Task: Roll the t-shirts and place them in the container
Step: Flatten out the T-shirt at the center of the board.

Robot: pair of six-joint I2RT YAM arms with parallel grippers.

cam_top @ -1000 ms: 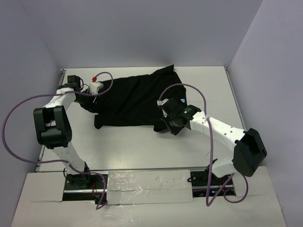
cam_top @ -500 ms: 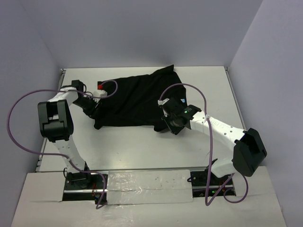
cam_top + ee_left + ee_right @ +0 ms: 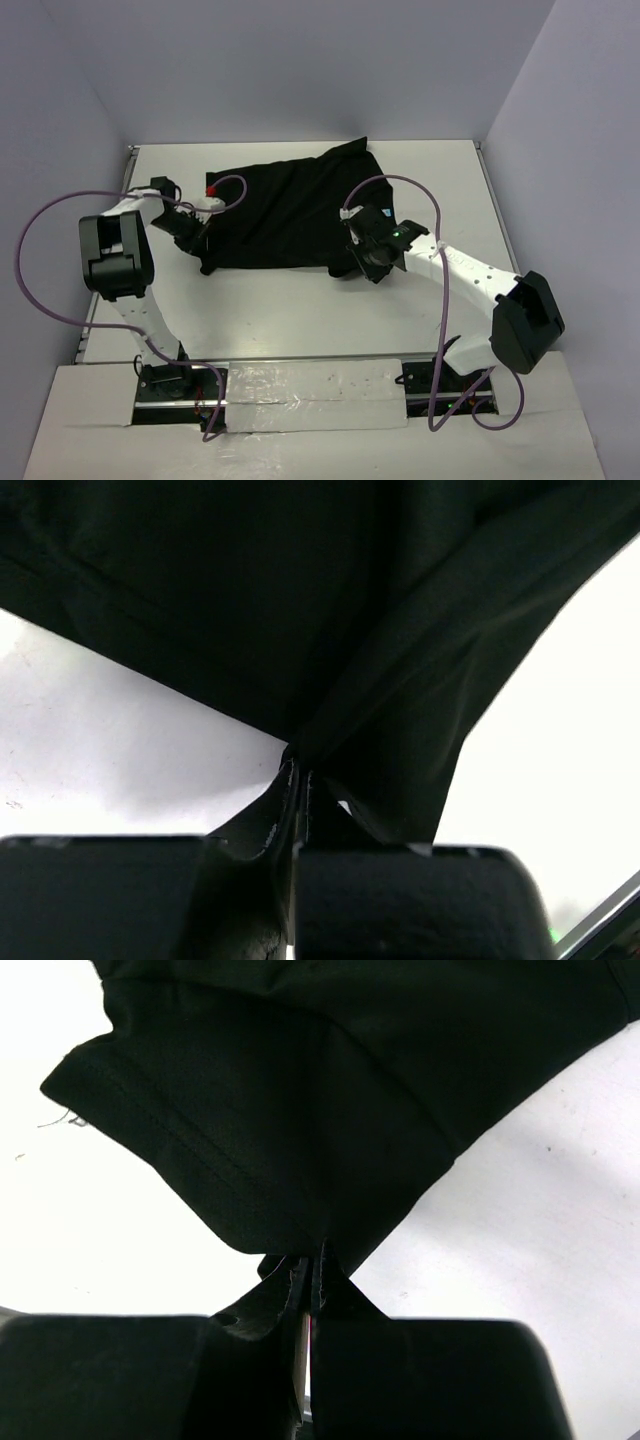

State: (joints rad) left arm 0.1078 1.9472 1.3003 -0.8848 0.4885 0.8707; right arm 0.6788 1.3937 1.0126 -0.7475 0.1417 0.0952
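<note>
The black t-shirt [image 3: 285, 205] lies spread across the far middle of the white table. At the shirt's left edge my left gripper [image 3: 197, 232] is shut, pinching a fold of the t-shirt [image 3: 330, 630] that rises out of its closed jaws at the left gripper [image 3: 298, 780]. My right gripper [image 3: 360, 258] holds the shirt's near right corner. In the right wrist view the t-shirt [image 3: 300, 1110] hangs from the shut right gripper [image 3: 315, 1260], a stitched hem showing at the left. A blue-and-white tag shows at the shirt's right edge.
The white table [image 3: 300, 310] runs from the shirt to the arm bases. Grey walls close in the far side and both sides. Purple cables [image 3: 40, 250] loop off each arm.
My left gripper came down at the shirt's left edge and closed on the fabric. The right gripper kept its hold and shifted slightly.
</note>
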